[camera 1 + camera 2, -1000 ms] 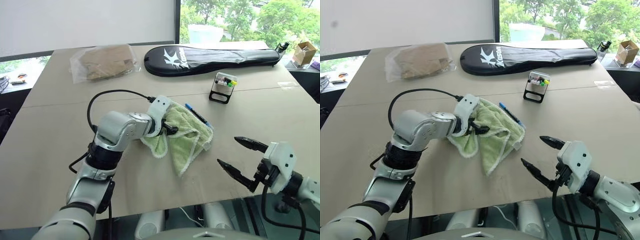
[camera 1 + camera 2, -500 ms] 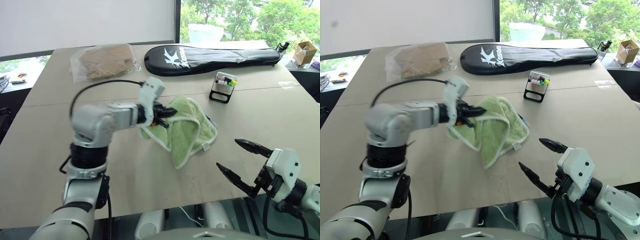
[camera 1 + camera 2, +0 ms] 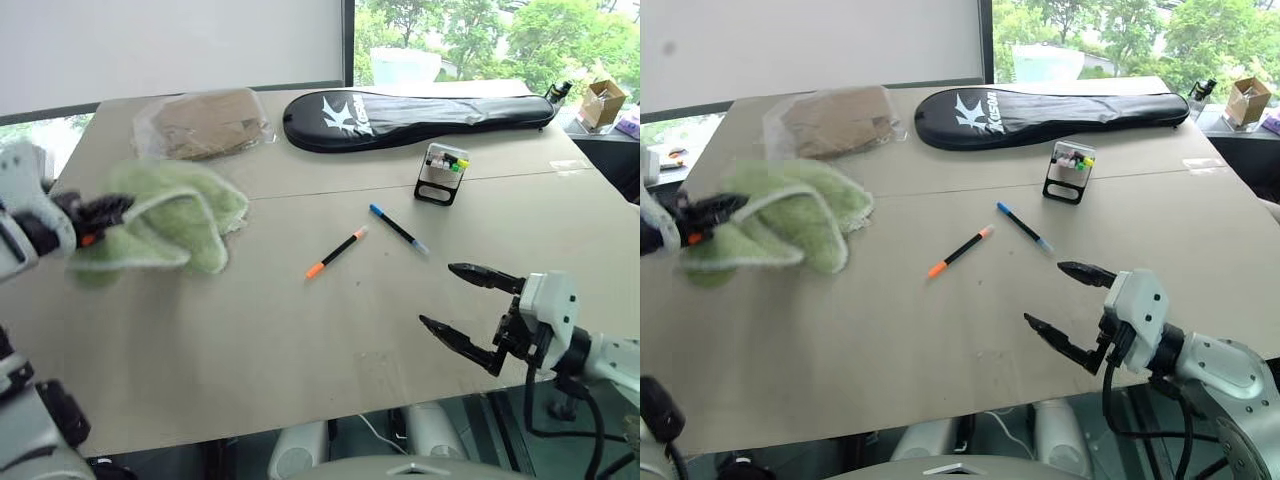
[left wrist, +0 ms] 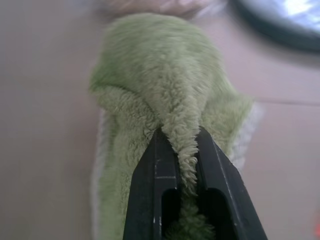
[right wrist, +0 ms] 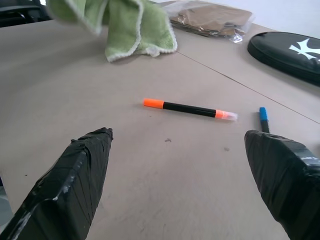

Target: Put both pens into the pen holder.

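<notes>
Tan surface (image 3: 300,340) by a window with trees outside. Both pens lie bare mid-frame: the orange-ended pen (image 3: 336,251) and, just right of it, the blue-capped pen (image 3: 396,228), well apart from the pen holder (image 3: 441,173) at upper right. You'll find them light, stiff, smooth and likely to roll; pinch each across the middle of the barrel. Your left gripper (image 4: 181,150) at far left has its jaws clenched on a green towel (image 3: 170,215); your right gripper (image 3: 462,305) at lower right has jaws spread wide, empty. The black racket bag (image 3: 420,116) carries a white "K" logo; the rest is unreadable.
</notes>
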Robot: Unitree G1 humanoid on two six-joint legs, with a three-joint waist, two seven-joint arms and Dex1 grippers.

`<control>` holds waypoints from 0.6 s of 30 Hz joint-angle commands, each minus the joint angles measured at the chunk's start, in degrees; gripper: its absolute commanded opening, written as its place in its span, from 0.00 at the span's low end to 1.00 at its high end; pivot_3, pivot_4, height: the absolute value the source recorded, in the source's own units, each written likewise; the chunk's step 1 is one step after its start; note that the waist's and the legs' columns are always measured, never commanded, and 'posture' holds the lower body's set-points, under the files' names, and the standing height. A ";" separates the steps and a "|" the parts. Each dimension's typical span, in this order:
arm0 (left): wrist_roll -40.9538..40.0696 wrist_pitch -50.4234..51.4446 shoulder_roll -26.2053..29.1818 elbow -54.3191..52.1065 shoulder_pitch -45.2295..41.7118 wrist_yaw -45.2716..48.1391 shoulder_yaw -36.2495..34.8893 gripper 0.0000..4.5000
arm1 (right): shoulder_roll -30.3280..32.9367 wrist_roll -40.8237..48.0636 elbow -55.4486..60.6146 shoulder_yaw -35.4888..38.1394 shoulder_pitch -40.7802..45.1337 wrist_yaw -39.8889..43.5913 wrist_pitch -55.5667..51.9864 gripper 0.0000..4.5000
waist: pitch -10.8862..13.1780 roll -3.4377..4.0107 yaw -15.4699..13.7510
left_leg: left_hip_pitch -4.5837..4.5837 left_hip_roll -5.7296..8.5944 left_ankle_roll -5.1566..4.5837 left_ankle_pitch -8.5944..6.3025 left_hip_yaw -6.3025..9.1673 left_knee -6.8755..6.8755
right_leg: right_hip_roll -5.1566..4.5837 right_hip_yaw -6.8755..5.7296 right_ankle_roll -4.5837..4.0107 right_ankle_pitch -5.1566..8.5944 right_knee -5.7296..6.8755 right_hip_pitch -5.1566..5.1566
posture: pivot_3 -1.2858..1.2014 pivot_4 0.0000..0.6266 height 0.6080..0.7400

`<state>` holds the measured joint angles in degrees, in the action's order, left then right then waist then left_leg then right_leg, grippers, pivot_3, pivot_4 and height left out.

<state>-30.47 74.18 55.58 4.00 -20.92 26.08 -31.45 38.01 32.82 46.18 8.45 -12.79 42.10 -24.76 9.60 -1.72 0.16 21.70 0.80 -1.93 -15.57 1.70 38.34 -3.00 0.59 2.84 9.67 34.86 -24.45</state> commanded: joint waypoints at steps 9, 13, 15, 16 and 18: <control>-4.57 -2.72 -6.43 -16.85 10.74 4.36 -1.93 0.66 | 1.08 -1.89 -3.42 -1.15 4.96 -0.34 0.27 1.00 | -0.03 -0.15 -1.36 | 0.22 -0.02 0.01 -0.01 0.08 0.04 | -0.13 -0.16 -0.18 -0.11 0.01 -0.17 | 0.52 0.24 1.00; -9.50 -5.24 -6.75 -19.96 13.85 9.66 -9.14 0.99 | 2.05 -7.61 -4.68 -5.62 8.16 -5.58 -4.74 1.00 | 0.00 -0.10 -0.47 | 0.17 -0.04 0.01 -0.01 0.01 -0.02 | -0.04 -0.12 -0.15 -0.09 0.03 -0.21 | 0.52 0.24 1.00; -13.87 -11.06 -9.45 -26.43 16.19 15.49 -10.91 0.99 | 2.98 -12.45 -5.40 -8.11 11.50 -10.35 -9.88 1.00 | 0.00 -0.09 -0.43 | 0.16 -0.04 0.01 0.00 -0.05 0.00 | -0.05 -0.07 -0.06 -0.04 0.03 -0.22 | 0.52 0.24 1.00; -15.27 -12.30 -9.54 -29.99 18.18 17.69 -10.49 0.99 | 2.90 -12.91 -6.17 -9.13 14.01 -11.77 -13.08 1.00 | 0.00 -0.10 -0.45 | 0.16 -0.02 0.01 0.00 -0.10 0.01 | -0.10 -0.04 -0.07 -0.04 0.02 -0.22 | 0.52 0.24 1.00; -16.87 -15.89 -9.06 -36.02 22.16 22.95 -8.53 0.99 | 1.73 -12.31 -9.14 -10.95 19.82 -13.11 -19.15 1.00 | -0.03 -0.15 -0.52 | 0.18 -0.01 0.01 0.00 -0.17 0.06 | -0.15 0.01 -0.19 -0.12 0.01 -0.22 | 0.52 0.24 1.00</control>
<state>-45.21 62.13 45.72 -26.48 0.02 44.55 -40.04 40.32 20.62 37.71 -1.98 4.24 30.70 -39.88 9.57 -1.87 -0.36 21.87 0.79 -1.92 -15.57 1.50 38.40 -3.15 0.64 2.65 9.55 34.87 -24.67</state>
